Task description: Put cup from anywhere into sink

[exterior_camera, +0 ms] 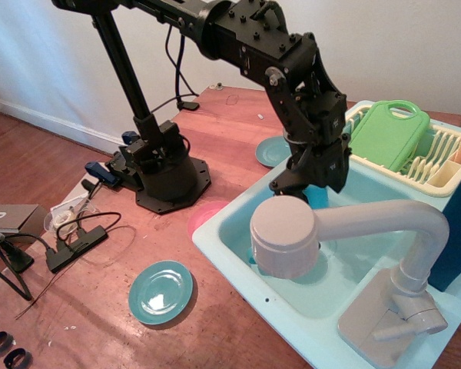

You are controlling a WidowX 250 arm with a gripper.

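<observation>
The blue-teal cup (pixel 320 197) is held in my black gripper (pixel 309 189), which is shut on it. Only the cup's lower part shows below the fingers. The gripper and cup are low inside the far left part of the light aqua sink (pixel 353 261), just behind the big grey-beige faucet head (pixel 284 235). I cannot tell whether the cup touches the bowl's floor, since the faucet head hides its bottom.
A cream dish rack (pixel 438 165) with a green cutting board (pixel 386 134) sits at the sink's back right. Teal plates lie on the wooden table at the front left (pixel 160 290) and behind the sink (pixel 273 150). A pink plate (pixel 202 216) lies beside the arm's base (pixel 165 175).
</observation>
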